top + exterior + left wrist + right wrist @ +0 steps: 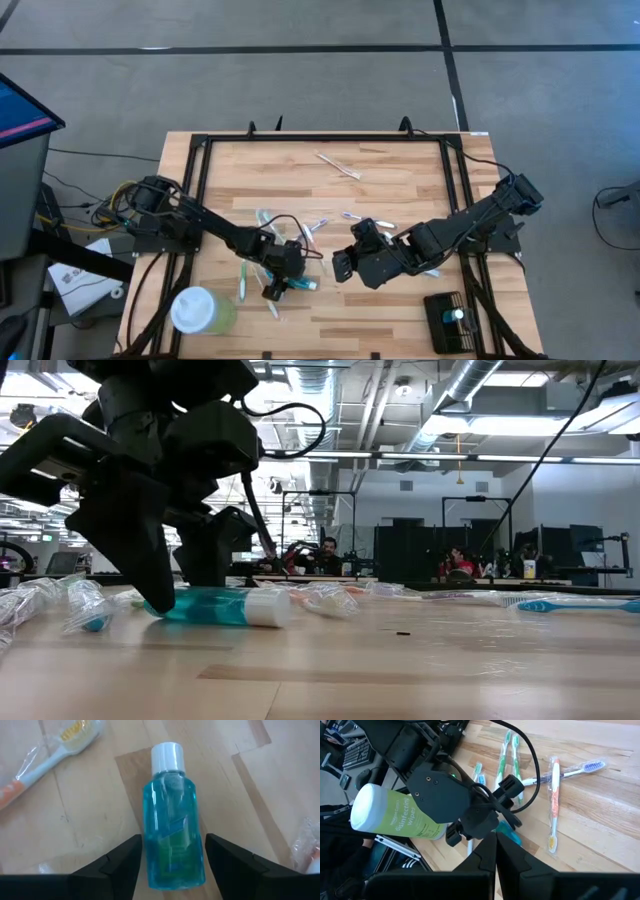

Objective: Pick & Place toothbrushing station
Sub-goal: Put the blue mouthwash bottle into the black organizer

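Observation:
A clear blue bottle (pixel 172 820) with a white cap lies on its side on the wooden table (pixel 400 180), left of centre near the front edge. My left gripper (pixel 174 840) comes down on it slanting from the left. It is open, with one finger on each side of the bottle's lower half, close beside it without plainly touching. My right gripper (pixel 495 851) is shut on nothing and hangs above the table's middle (pixel 343 263). The toothbrushing station (pixel 450 320), a small black holder, stands at the near right corner, away from both grippers.
Several wrapped toothbrushes (pixel 310 230) lie scattered around the table's middle, and one (pixel 50 755) lies close to the bottle. A pale green canister (pixel 200 310) with a white lid stands at the near left corner. One white toothbrush lies toward the far edge.

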Robot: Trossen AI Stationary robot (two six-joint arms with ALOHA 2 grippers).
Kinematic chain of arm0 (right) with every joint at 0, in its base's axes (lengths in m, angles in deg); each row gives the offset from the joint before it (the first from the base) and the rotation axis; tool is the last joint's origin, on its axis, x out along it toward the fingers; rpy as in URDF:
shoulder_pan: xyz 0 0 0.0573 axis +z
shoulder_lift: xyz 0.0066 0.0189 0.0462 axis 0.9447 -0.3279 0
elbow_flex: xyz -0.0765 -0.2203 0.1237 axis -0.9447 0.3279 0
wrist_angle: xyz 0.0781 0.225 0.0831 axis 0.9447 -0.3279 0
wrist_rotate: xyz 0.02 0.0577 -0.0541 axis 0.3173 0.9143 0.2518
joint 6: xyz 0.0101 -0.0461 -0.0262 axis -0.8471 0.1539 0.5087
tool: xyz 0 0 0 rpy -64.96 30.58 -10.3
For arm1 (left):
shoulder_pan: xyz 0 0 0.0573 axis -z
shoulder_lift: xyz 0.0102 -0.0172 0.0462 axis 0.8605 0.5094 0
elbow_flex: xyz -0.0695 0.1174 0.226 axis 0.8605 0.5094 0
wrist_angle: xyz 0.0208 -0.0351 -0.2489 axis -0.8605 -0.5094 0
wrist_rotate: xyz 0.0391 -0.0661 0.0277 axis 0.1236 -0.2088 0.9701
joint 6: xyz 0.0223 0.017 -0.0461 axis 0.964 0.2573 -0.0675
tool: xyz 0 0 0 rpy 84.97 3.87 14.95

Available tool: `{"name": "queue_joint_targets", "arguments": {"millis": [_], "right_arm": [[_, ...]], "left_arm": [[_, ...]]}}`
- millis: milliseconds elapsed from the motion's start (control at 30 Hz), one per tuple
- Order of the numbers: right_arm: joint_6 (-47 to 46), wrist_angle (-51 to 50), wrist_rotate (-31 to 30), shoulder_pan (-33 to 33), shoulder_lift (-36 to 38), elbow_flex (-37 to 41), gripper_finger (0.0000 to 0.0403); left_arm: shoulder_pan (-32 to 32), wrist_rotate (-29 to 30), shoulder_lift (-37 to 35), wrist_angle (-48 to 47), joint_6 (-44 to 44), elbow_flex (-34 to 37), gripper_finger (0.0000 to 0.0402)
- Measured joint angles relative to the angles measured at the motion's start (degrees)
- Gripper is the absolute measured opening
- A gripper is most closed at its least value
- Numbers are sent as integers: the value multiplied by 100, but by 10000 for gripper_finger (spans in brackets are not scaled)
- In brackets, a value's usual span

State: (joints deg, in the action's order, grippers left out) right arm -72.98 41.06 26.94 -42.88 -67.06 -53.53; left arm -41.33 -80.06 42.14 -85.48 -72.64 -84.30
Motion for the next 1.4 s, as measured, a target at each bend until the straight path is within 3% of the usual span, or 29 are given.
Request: {"name": "queue_joint_targets", "arguments": {"millis": [400, 700, 967, 1400], "right_arm": [[49, 0, 7, -2, 0, 0, 0], [60, -1, 20, -2, -2, 0, 0], [59, -2, 49, -2, -1, 0, 0], [42, -2, 122, -2, 0, 0, 0]], "left_arm": [[245, 56, -2, 96, -128, 0, 209], [374, 578, 20, 118, -231, -2, 187], [372, 579, 63, 140, -416, 26, 148], [368, 578, 61, 293, -875, 42, 138]]}}
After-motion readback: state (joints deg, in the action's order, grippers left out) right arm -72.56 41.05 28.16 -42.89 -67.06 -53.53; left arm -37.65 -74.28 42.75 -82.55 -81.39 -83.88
